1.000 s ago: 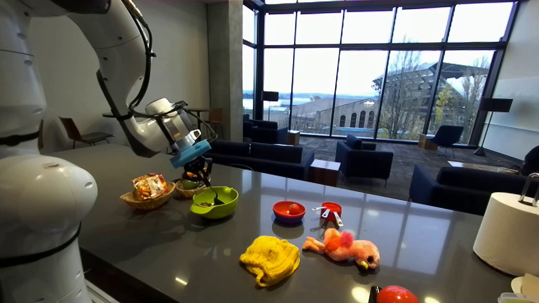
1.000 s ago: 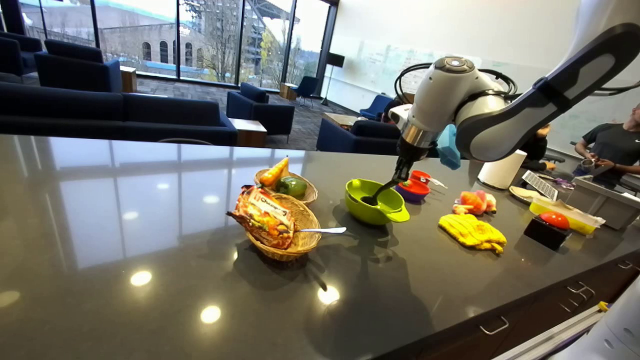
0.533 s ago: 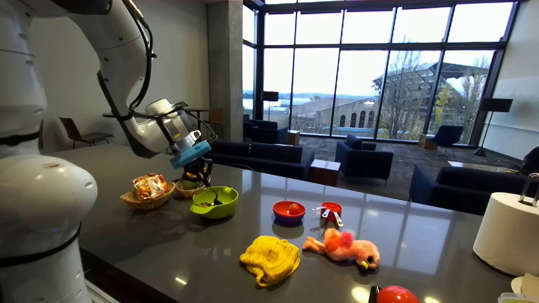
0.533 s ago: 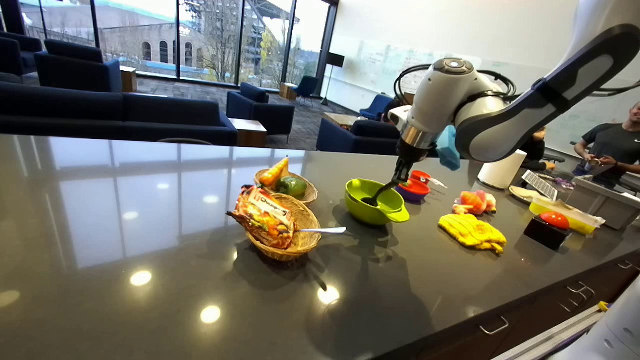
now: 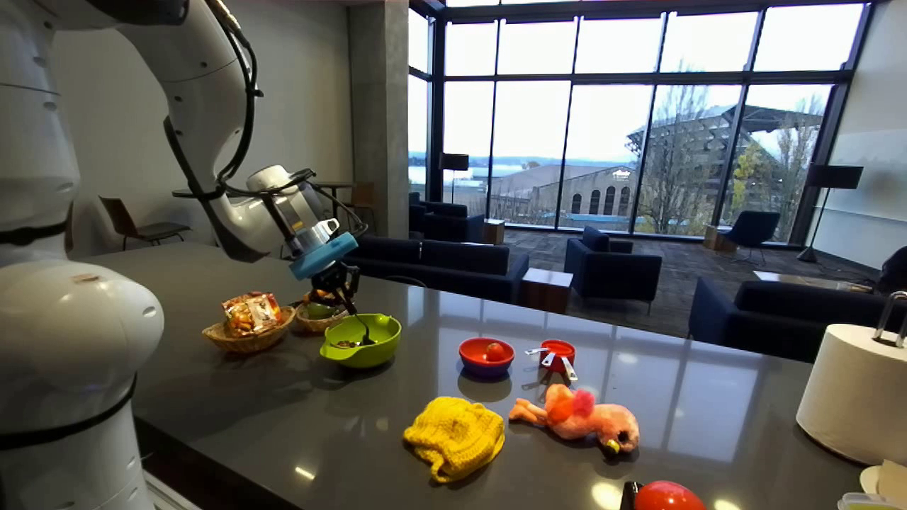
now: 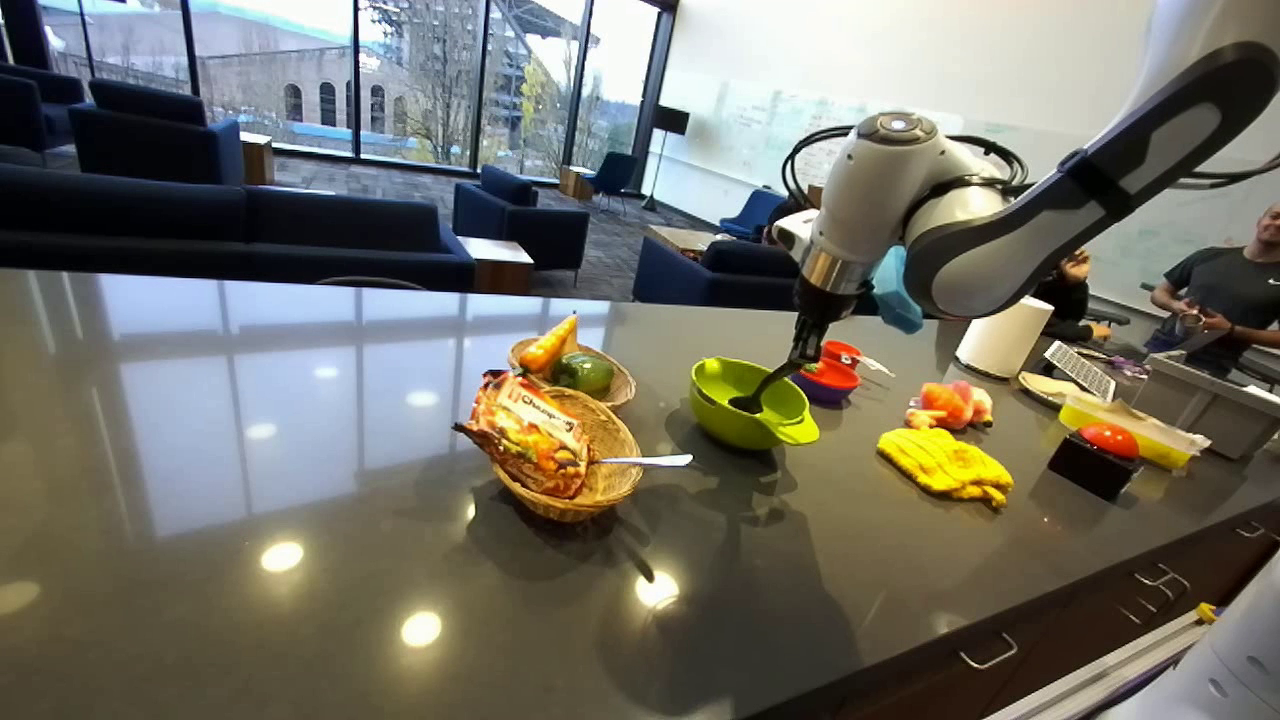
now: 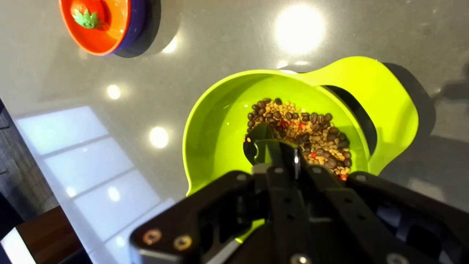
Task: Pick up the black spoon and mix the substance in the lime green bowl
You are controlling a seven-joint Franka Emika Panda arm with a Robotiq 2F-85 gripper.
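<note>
The lime green bowl stands on the dark counter; it also shows in an exterior view and in the wrist view. It holds a mix of dark brown beans, small tan grains and red bits, heaped on one side in the wrist view. My gripper is above the bowl's rim, shut on the handle of the black spoon. The spoon slants down, its head inside the bowl at the edge of the mix. In the wrist view my gripper hides part of the bowl and the handle.
A red bowl with a strawberry and red measuring cups stand beside the bowl. Two wicker baskets with food and a white-handled utensil are on the other side. A yellow knitted cloth and pink plush toy lie nearer.
My gripper and the spoon have shifted slightly to the right in both exterior views, with the spoon's head still inside the bowl. The bowl has not moved.
</note>
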